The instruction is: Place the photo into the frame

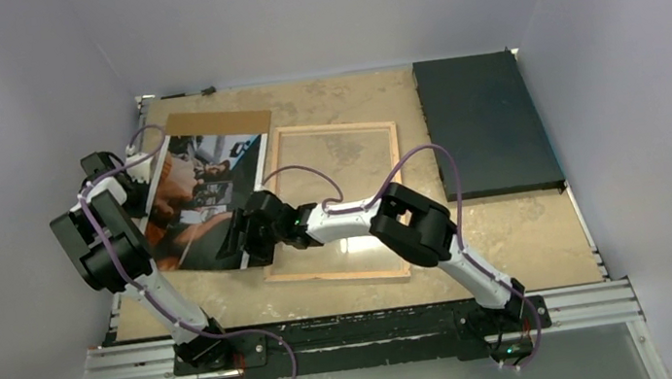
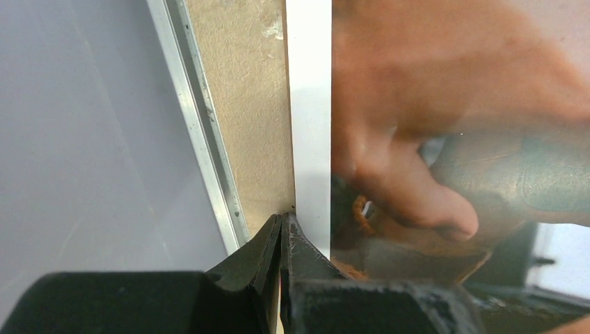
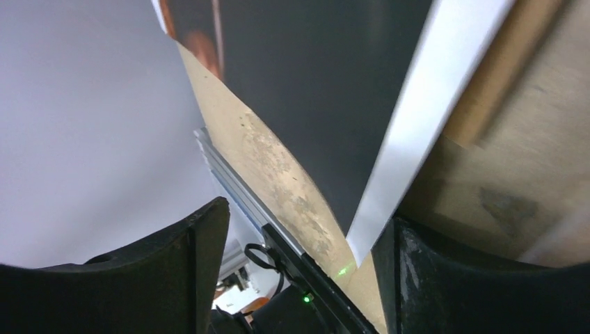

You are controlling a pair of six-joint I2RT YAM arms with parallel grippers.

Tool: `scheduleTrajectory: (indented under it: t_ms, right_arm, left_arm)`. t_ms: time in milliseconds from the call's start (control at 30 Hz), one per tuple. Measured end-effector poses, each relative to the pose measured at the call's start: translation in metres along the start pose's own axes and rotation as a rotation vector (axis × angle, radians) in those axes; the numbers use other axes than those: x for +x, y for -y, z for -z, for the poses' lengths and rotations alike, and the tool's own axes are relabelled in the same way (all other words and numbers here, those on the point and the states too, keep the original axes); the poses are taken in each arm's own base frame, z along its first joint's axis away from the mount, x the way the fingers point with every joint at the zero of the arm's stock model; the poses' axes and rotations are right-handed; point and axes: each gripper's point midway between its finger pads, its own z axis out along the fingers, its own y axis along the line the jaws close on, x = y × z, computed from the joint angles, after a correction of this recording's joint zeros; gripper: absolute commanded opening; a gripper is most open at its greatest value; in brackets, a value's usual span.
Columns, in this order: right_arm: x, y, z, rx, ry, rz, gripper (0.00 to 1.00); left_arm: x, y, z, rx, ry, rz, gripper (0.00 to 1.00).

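- The photo [image 1: 198, 200] is gripped at its white left border by the left claw [image 2: 282, 233], which is clamped together on it.
- The right claw [image 3: 303, 226] is held apart around the photo's near-right corner.
- The photo is placed at the desk's [image 1: 533, 222] left, just beside the frame [image 1: 336, 127].

A table [image 1: 534, 232] seen from above. The photo [image 1: 201, 202] lies on its left part, its far end resting on a board [image 1: 220, 121] at the back left. The frame [image 1: 336, 127] lies flat at the centre, just right of the photo. A mat [image 1: 483, 126] sits in the back right corner, apart from the frame. The left gripper [image 2: 281, 224] is at the photo's left edge. The right gripper [image 1: 245, 236] is at the photo's near right corner, its arm crossing over the frame's near left part.
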Motion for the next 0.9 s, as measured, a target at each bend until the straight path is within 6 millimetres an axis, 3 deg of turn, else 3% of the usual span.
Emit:
scheduleTrajectory:
  t_ms: [100, 167, 333, 400, 467, 533, 633, 800, 900]
  right_arm:
    - [0.002, 0.009, 0.004, 0.008, 0.007, -0.005, 0.19]
    - [0.004, 0.021, 0.005, 0.031, 0.006, -0.006, 0.0]
    - [0.003, 0.027, 0.006, 0.043, 0.009, -0.01, 0.0]
    - [0.003, 0.022, 0.009, 0.028, 0.011, -0.004, 0.0]
    - [0.002, 0.012, 0.014, -0.003, 0.013, 0.011, 0.0]
    - [0.0, 0.0, 0.02, -0.033, 0.02, 0.033, 0.0]
    - [-0.005, -0.027, 0.038, -0.095, 0.034, 0.082, 0.0]
    - [-0.018, -0.093, 0.09, -0.253, 0.091, 0.191, 0.0]
    - [-0.033, -0.125, 0.124, -0.337, 0.137, 0.251, 0.0]
  left_arm:
    - [0.0, 0.001, 0.001, 0.007, 0.002, -0.004, 0.0]
    - [0.001, 0.005, 0.003, 0.024, 0.001, -0.005, 0.0]
    - [0.005, 0.025, 0.016, 0.121, -0.01, -0.02, 0.05]
    - [0.002, 0.033, 0.028, 0.162, 0.009, -0.03, 0.12]
    - [-0.006, 0.042, 0.047, 0.204, 0.047, -0.047, 0.27]
    - [-0.019, 0.045, 0.067, 0.22, 0.102, -0.065, 0.31]
    - [-0.047, 0.043, 0.108, 0.207, 0.23, -0.111, 0.37]
    - [-0.093, 0.047, 0.18, 0.174, 0.471, -0.191, 0.49]
    - [-0.112, 0.058, 0.211, 0.213, 0.589, -0.232, 0.68]
